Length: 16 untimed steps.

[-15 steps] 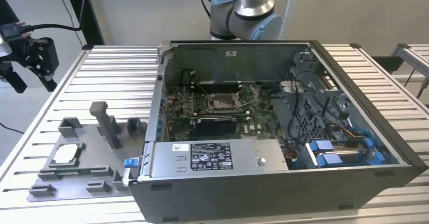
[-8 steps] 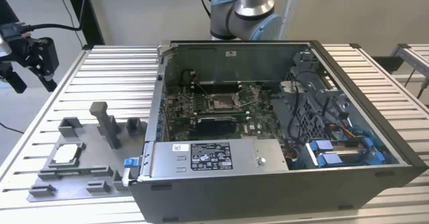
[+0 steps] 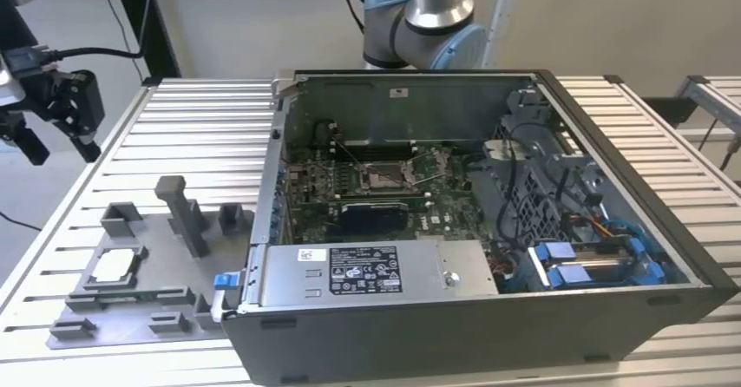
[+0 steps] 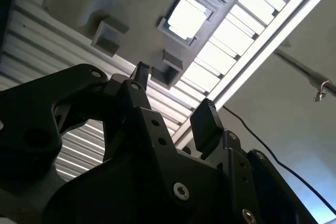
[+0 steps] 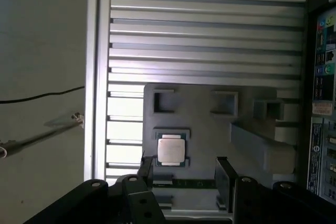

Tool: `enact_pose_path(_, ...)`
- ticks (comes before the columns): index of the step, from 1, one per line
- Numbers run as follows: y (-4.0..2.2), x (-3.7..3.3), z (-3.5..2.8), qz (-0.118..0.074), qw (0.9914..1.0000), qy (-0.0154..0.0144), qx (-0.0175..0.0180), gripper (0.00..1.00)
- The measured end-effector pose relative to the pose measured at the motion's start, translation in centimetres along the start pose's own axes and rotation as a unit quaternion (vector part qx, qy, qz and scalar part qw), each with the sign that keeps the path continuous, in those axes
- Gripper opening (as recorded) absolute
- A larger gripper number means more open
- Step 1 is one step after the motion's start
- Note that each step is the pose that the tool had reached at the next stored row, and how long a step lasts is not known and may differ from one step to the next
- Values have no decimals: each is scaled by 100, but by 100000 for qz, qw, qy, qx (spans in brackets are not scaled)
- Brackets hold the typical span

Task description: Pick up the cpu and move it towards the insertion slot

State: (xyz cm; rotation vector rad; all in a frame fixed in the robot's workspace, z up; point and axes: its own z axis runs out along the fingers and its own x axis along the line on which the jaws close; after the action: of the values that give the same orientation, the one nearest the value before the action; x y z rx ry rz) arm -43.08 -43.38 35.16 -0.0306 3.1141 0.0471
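silvery cpu (image 5: 171,149), grey tray (image 3: 139,305), black fingers (image 5: 224,179)

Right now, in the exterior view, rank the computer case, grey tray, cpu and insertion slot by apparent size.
1. computer case
2. grey tray
3. cpu and insertion slot: these look about alike, and they may sit at different distances from the camera, so I leave them unranked.
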Motion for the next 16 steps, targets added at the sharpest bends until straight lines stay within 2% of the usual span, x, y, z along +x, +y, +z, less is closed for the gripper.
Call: enact_pose_path(16, -9, -33, 286, 5, 100000, 49, -2, 100)
